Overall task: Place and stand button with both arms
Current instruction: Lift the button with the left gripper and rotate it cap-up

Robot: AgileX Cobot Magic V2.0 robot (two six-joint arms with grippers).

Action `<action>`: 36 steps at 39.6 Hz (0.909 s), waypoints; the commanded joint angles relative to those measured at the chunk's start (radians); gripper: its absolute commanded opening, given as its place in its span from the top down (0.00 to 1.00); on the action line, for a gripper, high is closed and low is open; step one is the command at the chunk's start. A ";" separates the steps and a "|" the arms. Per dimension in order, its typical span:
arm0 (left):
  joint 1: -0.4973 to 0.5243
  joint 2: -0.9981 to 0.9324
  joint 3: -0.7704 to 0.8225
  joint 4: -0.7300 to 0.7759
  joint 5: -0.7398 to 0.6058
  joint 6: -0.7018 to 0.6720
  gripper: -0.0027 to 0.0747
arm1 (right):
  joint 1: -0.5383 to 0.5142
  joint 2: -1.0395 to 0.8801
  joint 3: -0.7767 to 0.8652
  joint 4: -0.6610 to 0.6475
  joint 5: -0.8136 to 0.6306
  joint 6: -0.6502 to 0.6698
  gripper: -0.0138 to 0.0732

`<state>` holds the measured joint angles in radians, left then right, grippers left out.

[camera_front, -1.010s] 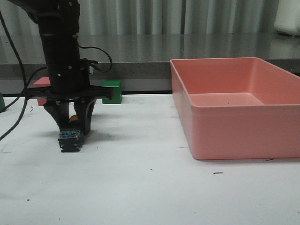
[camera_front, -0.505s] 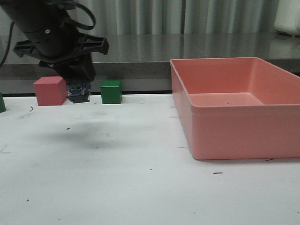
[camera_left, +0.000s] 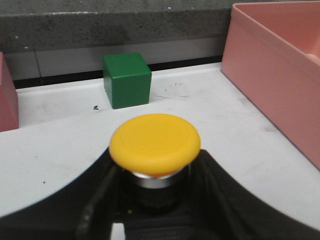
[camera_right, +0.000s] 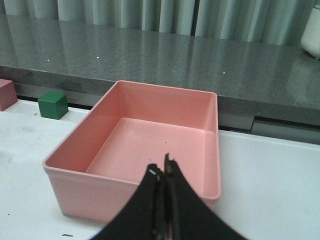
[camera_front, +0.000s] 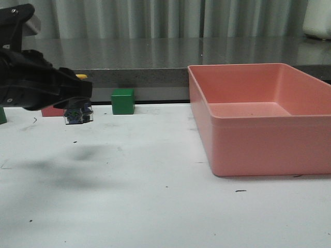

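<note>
Button [camera_left: 155, 144] seemingly between left gripper [camera_left: 150, 200] fingers

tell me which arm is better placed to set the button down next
Left. The left gripper already holds the button lifted above the table. The right gripper is shut and empty, hovering near the pink bin.

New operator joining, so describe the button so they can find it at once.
Start at the big pink bin, then look far left past the green cube. The button is clamped in the left pincer, above the table. Unlike the cubes, it has a round yellow cap.
</note>
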<state>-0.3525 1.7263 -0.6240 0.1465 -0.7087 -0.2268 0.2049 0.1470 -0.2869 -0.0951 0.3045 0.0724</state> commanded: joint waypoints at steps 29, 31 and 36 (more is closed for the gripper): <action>0.042 0.195 0.051 -0.007 -0.466 0.088 0.79 | -0.005 0.009 -0.026 -0.017 -0.086 -0.008 0.91; 0.042 0.195 0.054 -0.007 -0.471 0.088 0.79 | -0.005 0.009 -0.026 -0.017 -0.086 -0.008 0.91; 0.042 0.221 0.063 -0.007 -0.471 0.088 0.79 | -0.005 0.009 -0.026 -0.017 -0.086 -0.008 0.91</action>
<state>-0.3119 1.9710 -0.5550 0.1488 -1.0865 -0.1362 0.2049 0.1470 -0.2869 -0.0951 0.3045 0.0708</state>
